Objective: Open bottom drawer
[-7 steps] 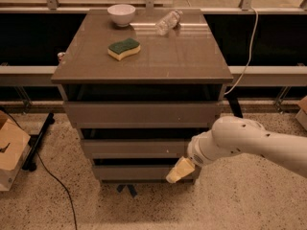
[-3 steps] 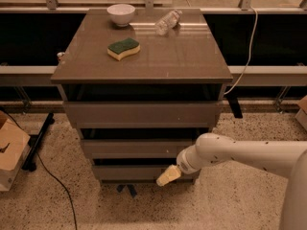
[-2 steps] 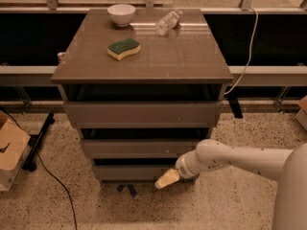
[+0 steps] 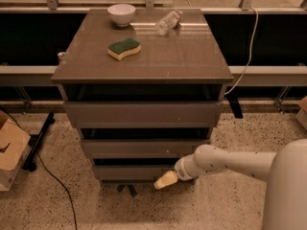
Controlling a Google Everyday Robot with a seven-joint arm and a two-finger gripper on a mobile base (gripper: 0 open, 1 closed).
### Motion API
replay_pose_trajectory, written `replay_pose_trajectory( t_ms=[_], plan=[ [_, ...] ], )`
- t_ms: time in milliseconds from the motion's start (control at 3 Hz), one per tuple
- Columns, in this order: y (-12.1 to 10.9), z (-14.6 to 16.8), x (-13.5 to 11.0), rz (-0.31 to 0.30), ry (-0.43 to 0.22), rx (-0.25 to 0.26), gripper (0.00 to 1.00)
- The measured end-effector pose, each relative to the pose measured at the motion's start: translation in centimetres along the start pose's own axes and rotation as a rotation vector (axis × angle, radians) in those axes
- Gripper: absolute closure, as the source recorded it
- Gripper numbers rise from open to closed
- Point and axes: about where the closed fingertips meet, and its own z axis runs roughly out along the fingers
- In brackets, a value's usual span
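A grey-brown cabinet [image 4: 144,56] has three handleless drawer fronts. The bottom drawer [image 4: 129,171] is the lowest and smallest front, just above the floor. My gripper [image 4: 165,180] with its cream-coloured fingers is at the drawer's lower right part, in front of it. My white arm [image 4: 230,162] reaches in from the right. The part of the drawer front behind the gripper is hidden.
On the cabinet top lie a green and yellow sponge [image 4: 123,48], a white bowl [image 4: 121,13] and a clear plastic bottle [image 4: 169,21] on its side. A cardboard box [image 4: 9,152] and a black cable [image 4: 53,176] are on the floor at left.
My gripper has moved to the left and much lower, in front of the bottom drawer. The drawers look as they did.
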Motion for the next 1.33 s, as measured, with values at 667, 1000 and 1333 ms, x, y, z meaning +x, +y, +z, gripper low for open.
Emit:
replay_pose_trajectory(
  t_ms=[667,1000,1333],
  plan=[
    [-3.8,4.7,3.0,0.113,-0.063,-0.010,0.00],
    [-5.4,6.7,3.2,0.133,-0.088,-0.027,0.00],
    [-7.4,9.2,3.4,0.160,-0.107,-0.047,0.00]
  ],
)
